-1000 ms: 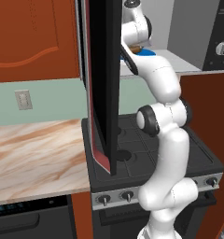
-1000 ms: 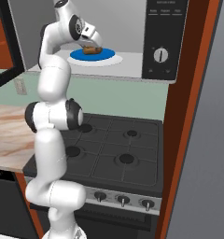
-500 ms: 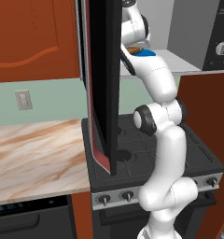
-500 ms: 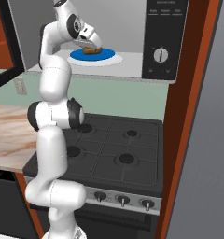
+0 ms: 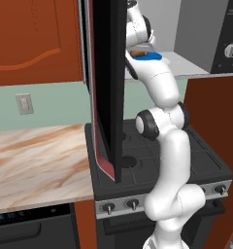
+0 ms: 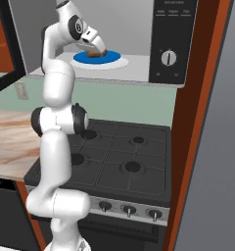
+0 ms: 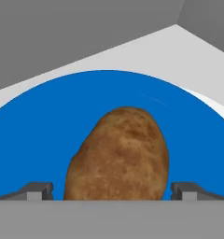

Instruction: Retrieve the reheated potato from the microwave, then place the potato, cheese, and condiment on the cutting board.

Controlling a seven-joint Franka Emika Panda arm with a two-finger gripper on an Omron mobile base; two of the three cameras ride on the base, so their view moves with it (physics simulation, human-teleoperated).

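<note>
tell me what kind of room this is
A kitchen, rendered rather than real: a black gas stove with knobs, an open microwave holding a potato on a blue plate, and a marble-look counter.

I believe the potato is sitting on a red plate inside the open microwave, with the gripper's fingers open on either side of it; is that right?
Not quite: the plate is blue, not red, as the hand view shows. The rest holds: the potato lies on it inside the open microwave, with the gripper open around it.

A blue plate [image 7: 34,140] on the microwave [image 6: 139,73] floor carries the potato [image 7: 118,156].
</note>
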